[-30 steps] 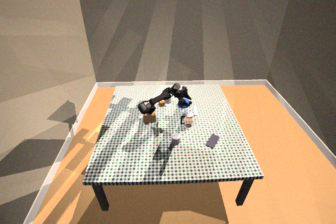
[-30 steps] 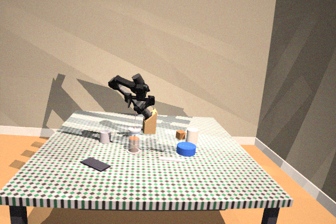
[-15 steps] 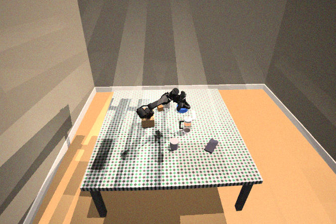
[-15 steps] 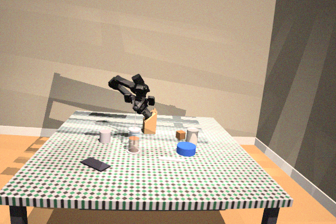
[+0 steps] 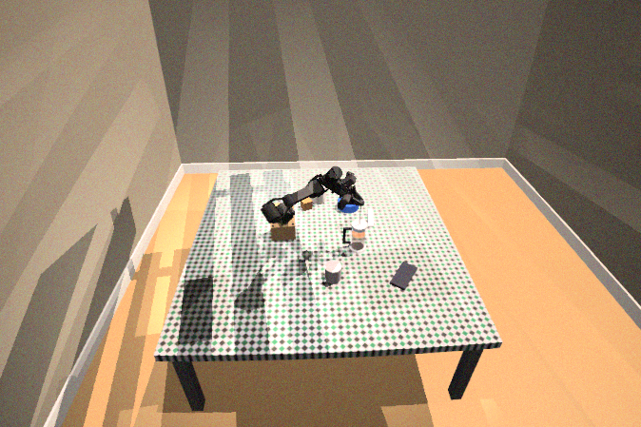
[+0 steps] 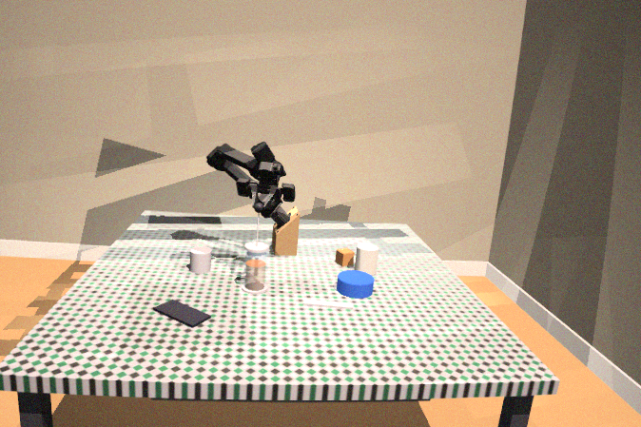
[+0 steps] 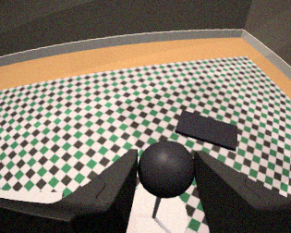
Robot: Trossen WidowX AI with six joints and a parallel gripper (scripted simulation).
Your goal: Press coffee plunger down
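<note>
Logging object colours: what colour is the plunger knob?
Black, a glossy ball held in the pincer; wrist view shows it best.

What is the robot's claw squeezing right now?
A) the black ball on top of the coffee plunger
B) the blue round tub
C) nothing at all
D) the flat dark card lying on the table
A. In the wrist view the gripper has its two dark fingers pressed against both sides of the black plunger knob, with the thin rod running down to the press lid below it.
</note>
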